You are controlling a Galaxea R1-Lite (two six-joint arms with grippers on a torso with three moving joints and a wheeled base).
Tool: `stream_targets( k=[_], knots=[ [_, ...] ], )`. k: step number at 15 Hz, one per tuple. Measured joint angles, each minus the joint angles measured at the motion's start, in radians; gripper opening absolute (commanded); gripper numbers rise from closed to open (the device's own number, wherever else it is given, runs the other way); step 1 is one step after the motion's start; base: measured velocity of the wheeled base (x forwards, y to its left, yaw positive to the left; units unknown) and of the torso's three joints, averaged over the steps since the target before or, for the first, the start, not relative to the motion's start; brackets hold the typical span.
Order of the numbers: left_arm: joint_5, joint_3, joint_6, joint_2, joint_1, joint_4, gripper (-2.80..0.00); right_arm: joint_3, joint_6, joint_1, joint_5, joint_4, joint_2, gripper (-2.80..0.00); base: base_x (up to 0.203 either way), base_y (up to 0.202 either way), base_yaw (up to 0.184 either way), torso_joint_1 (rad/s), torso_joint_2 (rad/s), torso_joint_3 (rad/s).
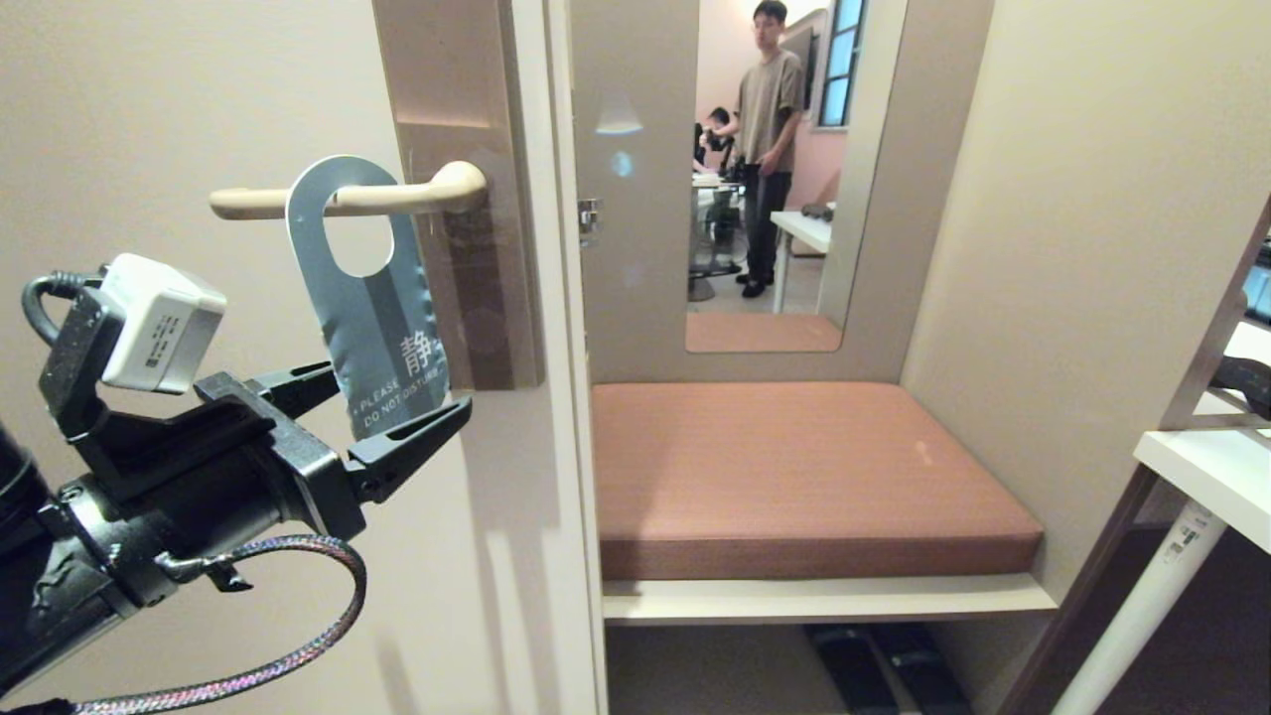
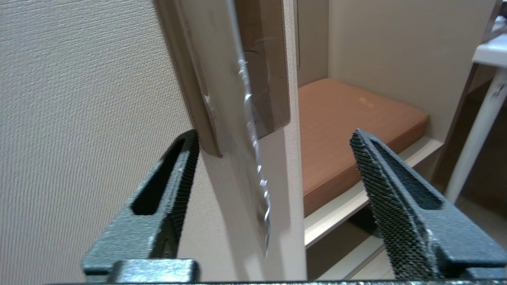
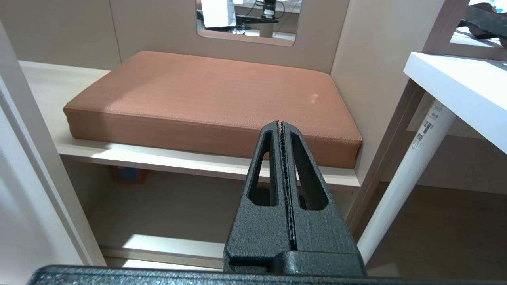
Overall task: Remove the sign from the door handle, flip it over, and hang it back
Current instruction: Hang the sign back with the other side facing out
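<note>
Hanging from the cream door handle (image 1: 348, 199) by its oval hole, the sign (image 1: 372, 298) shows its slate-blue "PLEASE DO NOT DISTURB" face in the head view, tilted so its lower end swings toward the door's edge. The left gripper (image 1: 397, 402) sits at that lower end with its fingers spread wide, one finger behind the card and one in front of the bottom corner; neither visibly presses the card, so it holds nothing. The handle's free tip points out over bare door panel, and the brownish backplate (image 1: 477, 199) runs down behind the sign. Right of the door edge lies an alcove with a rust-coloured bench cushion (image 1: 804, 477) and a mirror (image 1: 765, 179) reflecting a standing person (image 1: 770, 149). The arm's lower part is cut off at the frame corner.

In the left wrist view the sign (image 2: 253, 158) is seen nearly edge-on, a thin glinting line standing between the two textured fingertips (image 2: 368, 158), with clear gaps on both sides. Its printed face cannot be read here, and the handle is out of frame above.

In the right wrist view the right gripper (image 3: 281, 122) hangs low before the cushion (image 3: 214, 99), its fingers pressed together on nothing, beside a white table (image 3: 455, 83) and its leg.
</note>
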Motion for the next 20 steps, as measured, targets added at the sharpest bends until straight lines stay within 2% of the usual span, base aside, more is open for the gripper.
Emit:
stream_targets(
  k=[5, 10, 16, 19, 20],
  knots=[
    [0.012, 0.045, -0.058, -0.078, 0.007, 0.005, 0.0, 0.0, 0.0, 0.0, 0.001, 0.0, 0.0, -2.8, 0.0, 0.0, 0.0, 0.0, 0.0, 0.0],
    [0.022, 0.067, -0.065, -0.142, 0.049, 0.014, 0.0, 0.0, 0.0, 0.0, 0.0, 0.0, 0.0, -2.8, 0.0, 0.0, 0.0, 0.0, 0.0, 0.0],
    [0.025, 0.082, -0.068, -0.25, 0.057, 0.122, 0.0, 0.0, 0.0, 0.0, 0.0, 0.0, 0.0, -2.8, 0.0, 0.0, 0.0, 0.0, 0.0, 0.0],
    [0.026, 0.103, -0.069, -0.297, 0.057, 0.133, 0.0, 0.0, 0.0, 0.0, 0.0, 0.0, 0.0, -2.8, 0.0, 0.0, 0.0, 0.0, 0.0, 0.0],
    [0.026, 0.106, -0.069, -0.305, 0.057, 0.133, -1.72, 0.0, 0.0, 0.0, 0.0, 0.0, 0.0, -2.8, 0.0, 0.0, 0.0, 0.0, 0.0, 0.0]
  ],
)
